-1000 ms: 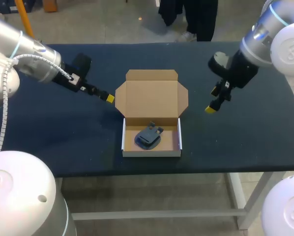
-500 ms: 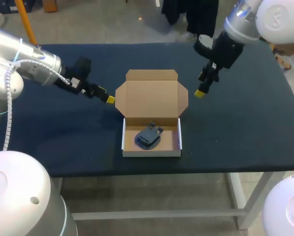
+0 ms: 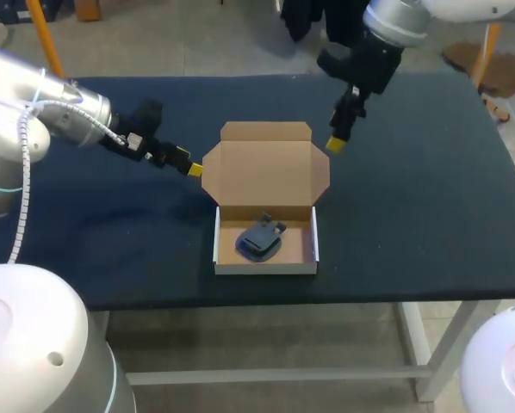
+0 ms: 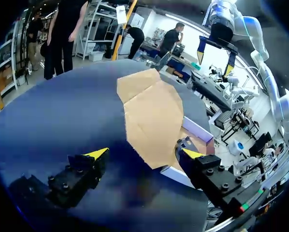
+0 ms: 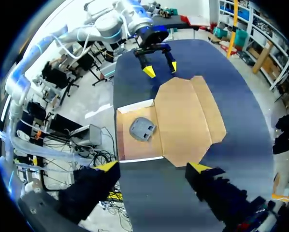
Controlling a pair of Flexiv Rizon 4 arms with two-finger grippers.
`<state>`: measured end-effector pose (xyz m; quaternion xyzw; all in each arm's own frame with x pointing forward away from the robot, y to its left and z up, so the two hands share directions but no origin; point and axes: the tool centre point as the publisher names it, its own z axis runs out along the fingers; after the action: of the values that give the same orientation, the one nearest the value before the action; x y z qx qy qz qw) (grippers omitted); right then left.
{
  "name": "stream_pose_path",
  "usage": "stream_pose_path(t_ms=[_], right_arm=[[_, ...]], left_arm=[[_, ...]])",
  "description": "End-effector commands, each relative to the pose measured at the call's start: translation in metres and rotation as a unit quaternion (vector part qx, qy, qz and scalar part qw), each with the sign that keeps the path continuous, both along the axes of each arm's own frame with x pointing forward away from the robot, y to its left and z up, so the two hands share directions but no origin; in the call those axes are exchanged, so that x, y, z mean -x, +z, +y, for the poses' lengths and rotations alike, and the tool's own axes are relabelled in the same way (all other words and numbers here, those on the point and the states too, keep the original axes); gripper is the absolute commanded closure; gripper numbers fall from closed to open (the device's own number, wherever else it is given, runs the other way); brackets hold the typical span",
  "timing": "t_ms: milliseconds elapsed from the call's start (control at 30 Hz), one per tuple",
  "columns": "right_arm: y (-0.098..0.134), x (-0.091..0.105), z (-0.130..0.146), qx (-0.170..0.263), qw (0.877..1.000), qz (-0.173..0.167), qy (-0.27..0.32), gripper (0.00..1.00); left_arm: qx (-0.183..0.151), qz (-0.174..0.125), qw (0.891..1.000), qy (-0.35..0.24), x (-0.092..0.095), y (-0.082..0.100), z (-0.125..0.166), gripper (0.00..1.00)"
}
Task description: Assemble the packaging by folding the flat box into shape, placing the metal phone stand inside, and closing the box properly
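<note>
The cardboard box [image 3: 266,245] sits mid-table with its lid [image 3: 266,163] lying flat and open behind the tray. The dark metal phone stand [image 3: 260,239] lies inside the tray. My left gripper [image 3: 193,169] is open, low at the lid's left flap. In the left wrist view the lid [image 4: 151,111] reaches in between the fingers of that gripper [image 4: 144,153]. My right gripper [image 3: 337,144] is open and hangs above the lid's far right corner. From the right wrist view, this gripper [image 5: 153,167] looks down on the box [image 5: 183,116], the stand [image 5: 143,129] and the left gripper [image 5: 158,65].
The dark blue table [image 3: 430,215] is bare to the right and left of the box. Its front edge runs just below the tray.
My right arm has swung from the box's right side back and leftward to the lid's far right corner. The left gripper has also shifted and come down a little.
</note>
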<state>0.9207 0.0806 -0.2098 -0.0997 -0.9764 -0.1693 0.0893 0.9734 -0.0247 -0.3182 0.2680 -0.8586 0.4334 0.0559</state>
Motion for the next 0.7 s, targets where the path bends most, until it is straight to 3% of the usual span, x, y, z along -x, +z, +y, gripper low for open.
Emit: stream_pose_path(t_ms=[33, 367, 700], right_arm=[[0.002, -0.008, 0.005, 0.005, 0.998, 0.057, 0.022, 0.15], [0.002, -0.014, 0.014, 0.009, 0.997, 0.064, 0.03, 0.24], [-0.002, -0.019, 0.017, 0.008, 0.997, 0.068, 0.032, 0.27]], left_arm=[[0.011, 0.013, 1.0, -0.019, -0.015, -0.011, -0.005, 0.0], [0.069, 0.027, 0.995, -0.068, -0.023, -0.017, -0.024, 0.0], [0.082, 0.033, 0.991, -0.098, -0.021, -0.02, -0.044, 0.0]])
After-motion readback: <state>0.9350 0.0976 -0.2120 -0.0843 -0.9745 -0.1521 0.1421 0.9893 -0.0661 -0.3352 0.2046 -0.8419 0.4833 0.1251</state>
